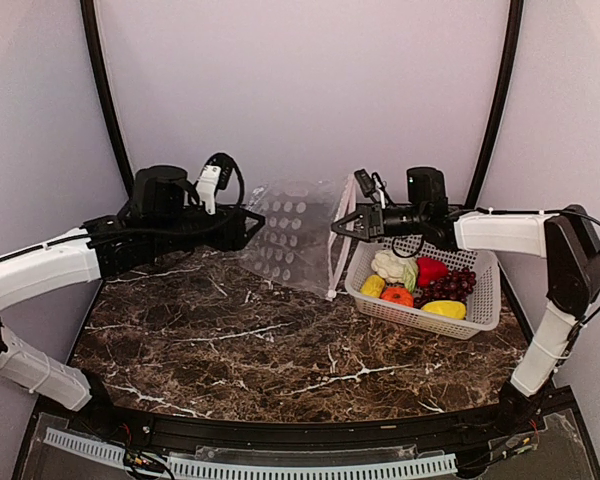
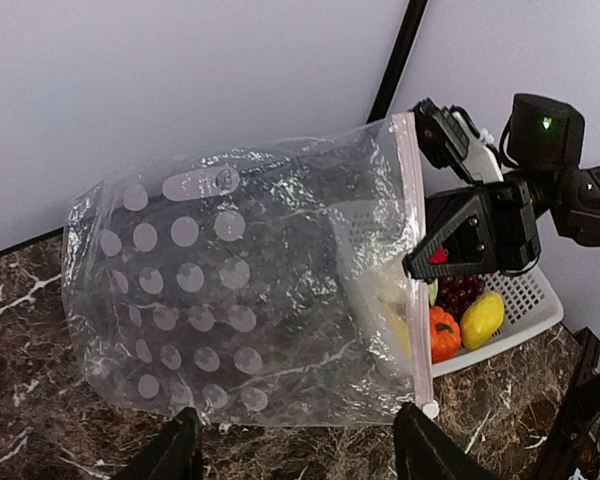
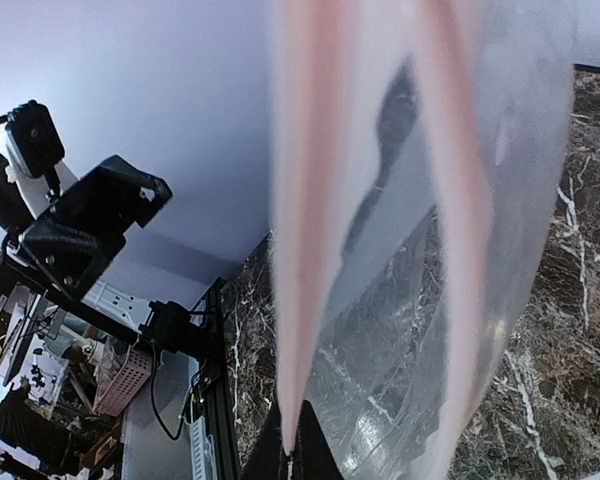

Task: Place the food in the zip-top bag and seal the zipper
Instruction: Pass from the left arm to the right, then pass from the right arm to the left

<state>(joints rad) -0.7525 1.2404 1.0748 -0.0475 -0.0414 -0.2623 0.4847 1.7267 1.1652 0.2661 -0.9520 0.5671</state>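
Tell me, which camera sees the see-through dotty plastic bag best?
The left wrist view: the whole clear dotted plastic bag shows, with its pink zipper strip down the right edge. The top view shows the bag small and far off. The right wrist view shows only a blurred close-up of the zipper.

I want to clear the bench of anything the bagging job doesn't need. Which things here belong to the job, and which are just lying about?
Belong to the job:
zip-top bag; zipper; food: cauliflower, red pepper, grapes, orange-red round piece, two yellow pieces.

Just there:
white basket, holding the food; marble table.
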